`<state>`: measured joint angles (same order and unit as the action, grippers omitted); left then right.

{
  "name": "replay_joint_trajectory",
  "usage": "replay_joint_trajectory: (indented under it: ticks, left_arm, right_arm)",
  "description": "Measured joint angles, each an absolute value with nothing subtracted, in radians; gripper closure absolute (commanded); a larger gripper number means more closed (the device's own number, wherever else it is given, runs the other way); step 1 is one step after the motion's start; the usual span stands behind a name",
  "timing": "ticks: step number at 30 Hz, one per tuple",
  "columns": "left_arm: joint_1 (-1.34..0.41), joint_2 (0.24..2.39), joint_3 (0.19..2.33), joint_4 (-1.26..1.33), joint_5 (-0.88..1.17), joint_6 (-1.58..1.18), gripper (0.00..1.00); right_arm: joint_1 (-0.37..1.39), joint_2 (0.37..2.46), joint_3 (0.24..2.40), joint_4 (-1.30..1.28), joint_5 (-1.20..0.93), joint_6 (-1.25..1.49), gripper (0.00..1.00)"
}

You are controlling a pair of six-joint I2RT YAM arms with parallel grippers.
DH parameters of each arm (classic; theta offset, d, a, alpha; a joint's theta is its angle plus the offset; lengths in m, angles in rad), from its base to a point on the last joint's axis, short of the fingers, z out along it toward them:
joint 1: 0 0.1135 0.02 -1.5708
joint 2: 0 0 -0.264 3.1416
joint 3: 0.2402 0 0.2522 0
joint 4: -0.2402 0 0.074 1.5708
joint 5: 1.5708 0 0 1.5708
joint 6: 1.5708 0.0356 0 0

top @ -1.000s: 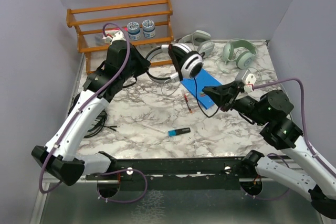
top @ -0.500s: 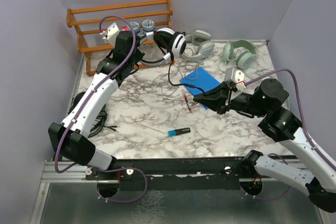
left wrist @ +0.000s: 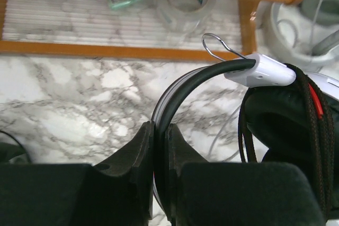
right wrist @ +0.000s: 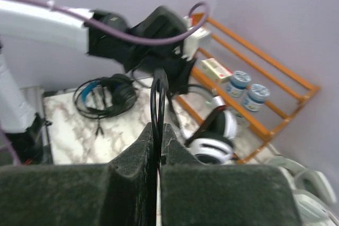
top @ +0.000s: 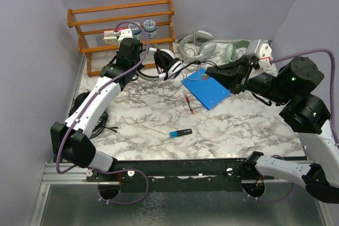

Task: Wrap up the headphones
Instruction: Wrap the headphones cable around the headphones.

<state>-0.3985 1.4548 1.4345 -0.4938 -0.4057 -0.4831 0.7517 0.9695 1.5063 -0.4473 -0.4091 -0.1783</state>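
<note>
Left gripper (top: 143, 55): at the back left of the table (top: 137, 115), just in front of the wooden rack (top: 122, 22). Jaws are closed on the black headband (left wrist: 183, 86) of the white-and-black headphones (top: 170, 65). The wrist view shows the band clamped edge-on between the two pads with no gap. The band curves up and right to a white slider (left wrist: 259, 72). The ear cups sit to the right of the gripper (cannot tell whether they touch the marble).

Right gripper (top: 211, 71): raised at the back right, over the far edge of the blue sheet (top: 209, 91), pointing toward the left gripper. Jaws are closed on a thin black cable (right wrist: 158, 91), which stands up from the fingers in a narrow loop.

Other pairs: the black headphones (top: 85, 101) lie flat at the left edge of the table, partly hidden by the left arm. The grey-white headphones (top: 197, 43) lie at the back, just right of the rack.

Also noted: two jars (top: 143, 27) on the rack's shelf, behind the left gripper.
</note>
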Motion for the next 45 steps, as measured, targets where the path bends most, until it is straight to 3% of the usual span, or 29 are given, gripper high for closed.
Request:
replay_joint_trajectory:
  ticks: [6, 13, 23, 37, 45]
  left_arm:
    - [-0.430, 1.378, 1.297, -0.476, -0.377, -0.234, 1.00]
    - [-0.542, 1.145, 1.085, -0.445, -0.192, 0.042, 1.00]
    - [-0.550, 0.833, 0.997, -0.447, 0.072, 0.047, 1.00]
    - [-0.550, 0.772, 1.047, -0.527, 0.154, -0.149, 1.00]
    - [-0.550, 0.878, 1.164, -0.582, 0.159, -0.348, 1.00]
  right_arm:
    - [0.752, 1.060, 1.651, -0.513, -0.221, -0.184, 0.99]
    - [0.752, 1.168, 1.673, -0.543, -0.009, -0.184, 0.99]
    - [0.736, 1.263, 1.578, -0.509, 0.270, -0.155, 0.99]
    - [0.493, 1.264, 1.271, -0.361, 0.282, 0.090, 0.99]
    - [0.456, 1.233, 1.036, -0.217, 0.110, 0.199, 0.99]
